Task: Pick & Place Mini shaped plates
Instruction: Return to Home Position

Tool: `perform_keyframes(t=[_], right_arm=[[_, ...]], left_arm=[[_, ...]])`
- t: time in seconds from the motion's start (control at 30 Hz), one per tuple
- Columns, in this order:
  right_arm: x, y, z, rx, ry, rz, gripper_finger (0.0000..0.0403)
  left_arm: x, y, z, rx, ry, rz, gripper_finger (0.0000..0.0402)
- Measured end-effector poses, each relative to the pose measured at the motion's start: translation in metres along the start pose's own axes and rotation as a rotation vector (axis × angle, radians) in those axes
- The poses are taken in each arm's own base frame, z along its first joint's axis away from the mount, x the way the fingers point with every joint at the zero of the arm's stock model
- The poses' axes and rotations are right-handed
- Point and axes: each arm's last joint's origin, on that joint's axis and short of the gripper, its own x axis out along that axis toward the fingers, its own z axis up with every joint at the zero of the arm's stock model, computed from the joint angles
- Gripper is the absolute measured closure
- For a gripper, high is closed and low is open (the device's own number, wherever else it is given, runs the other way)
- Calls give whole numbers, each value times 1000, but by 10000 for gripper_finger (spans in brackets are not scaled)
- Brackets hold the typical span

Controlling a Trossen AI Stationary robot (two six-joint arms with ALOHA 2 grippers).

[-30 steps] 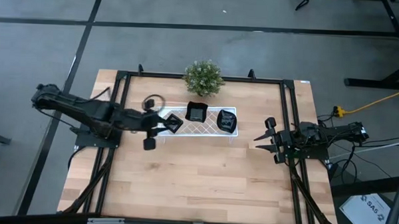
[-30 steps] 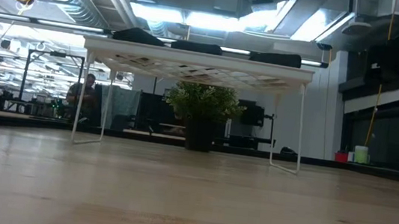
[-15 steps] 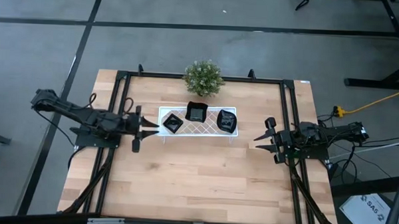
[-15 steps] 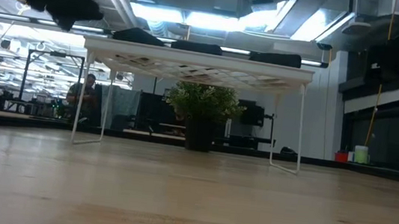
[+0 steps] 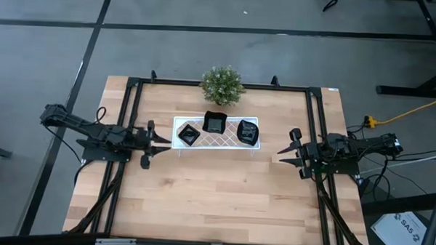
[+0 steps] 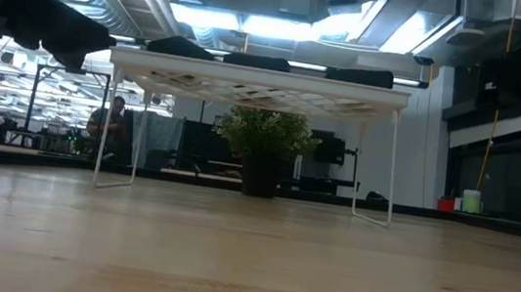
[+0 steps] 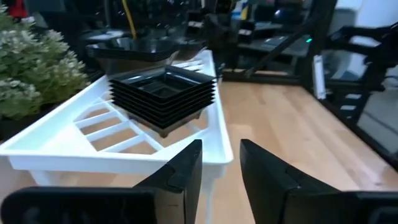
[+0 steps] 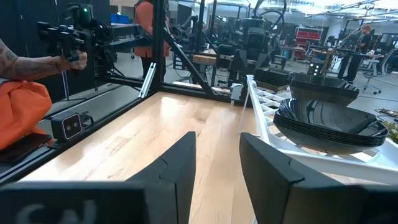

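The left arm (image 5: 94, 131) lay low and nearly straight, reaching in from the table's (image 5: 215, 202) 9 o'clock edge with its wrist level. The left gripper (image 5: 165, 139) pointed toward 3 o'clock, just short of the 9 o'clock end of the white shelf (image 5: 229, 140) and clear of it. Its fingers (image 7: 181, 176) stood a narrow gap apart, with nothing between them and nothing touched.

The right arm (image 5: 348, 147) mirrored that pose from the 3 o'clock edge. The right gripper (image 5: 281, 151) faced 9 o'clock, near the shelf's 3 o'clock end but apart from it. Its fingers (image 8: 177, 174) were likewise narrowly parted and empty.

The mini shaped plates (image 5: 215, 122) all sat on the shelf in three black stacks. The squarish stack (image 5: 190, 135) was at the 9 o'clock end, closest to the left gripper; the left wrist view showed several of its dishes nested evenly (image 7: 163, 96). The middle stack (image 6: 257, 61) sat toward the shelf's 12 o'clock side. The rounded stack (image 5: 247, 132) was at the 3 o'clock end and loomed close in the right wrist view (image 8: 329, 124).

The shelf stood raised on thin wire legs in the table's 12 o'clock half. The potted plant (image 5: 222, 84) was just beyond it at the 12 o'clock edge.
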Motion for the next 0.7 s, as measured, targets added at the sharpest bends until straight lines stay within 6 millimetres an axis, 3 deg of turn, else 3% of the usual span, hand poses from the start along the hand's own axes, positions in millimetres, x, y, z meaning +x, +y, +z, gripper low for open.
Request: perform_keyframes(t=[0.13, 0.33, 0.7], right_arm=[[0, 0, 0, 0, 0, 0, 279], [0, 0, 0, 0, 0, 0, 279], [0, 0, 0, 0, 0, 0, 279]], left_arm=[[-4, 4, -5, 1, -42, -26, 301], [-10, 12, 3, 55, -144, -72, 298], [-8, 30, 1, 72, -110, 18, 300]])
